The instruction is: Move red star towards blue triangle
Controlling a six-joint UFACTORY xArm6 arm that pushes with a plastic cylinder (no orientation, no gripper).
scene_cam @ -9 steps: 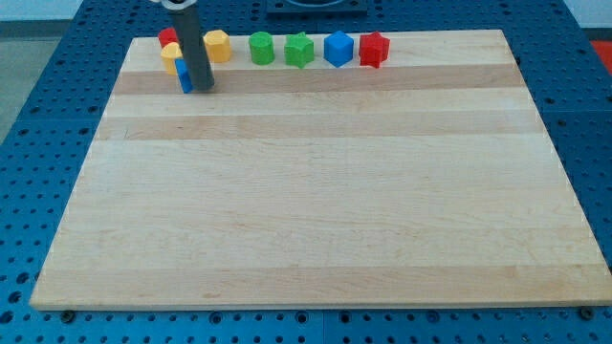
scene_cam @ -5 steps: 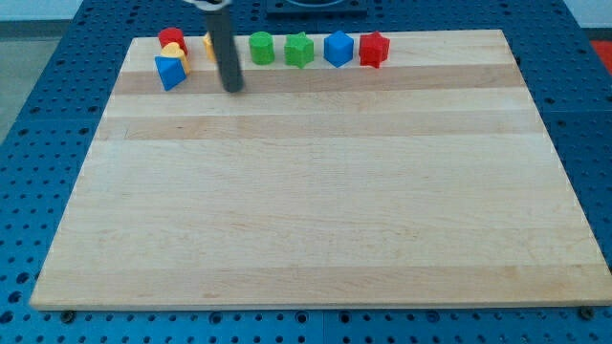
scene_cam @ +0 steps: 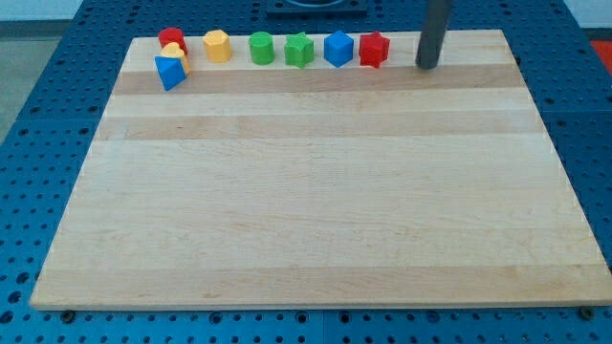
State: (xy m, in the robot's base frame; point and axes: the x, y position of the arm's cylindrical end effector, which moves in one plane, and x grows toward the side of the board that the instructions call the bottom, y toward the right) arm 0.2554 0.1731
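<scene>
The red star point(scene_cam: 374, 49) lies at the right end of a row of blocks along the view's top edge of the wooden board point(scene_cam: 316, 191). The blue triangle point(scene_cam: 170, 72) lies at the view's top left, just below a small yellow block point(scene_cam: 174, 52) and a red block point(scene_cam: 171, 38). My tip point(scene_cam: 427, 65) stands on the board a short way to the right of the red star, not touching it. The whole row lies between the red star and the blue triangle.
Between star and triangle, from left to right, lie a yellow hexagon-like block point(scene_cam: 218, 45), a green round block point(scene_cam: 261, 48), a green star point(scene_cam: 299, 50) and a blue block point(scene_cam: 338, 49). Blue pegboard surrounds the board.
My tip has swept from beside the blue triangle at the top left, along the row, to the right of the red star. The blue triangle sits slightly further left than at first.
</scene>
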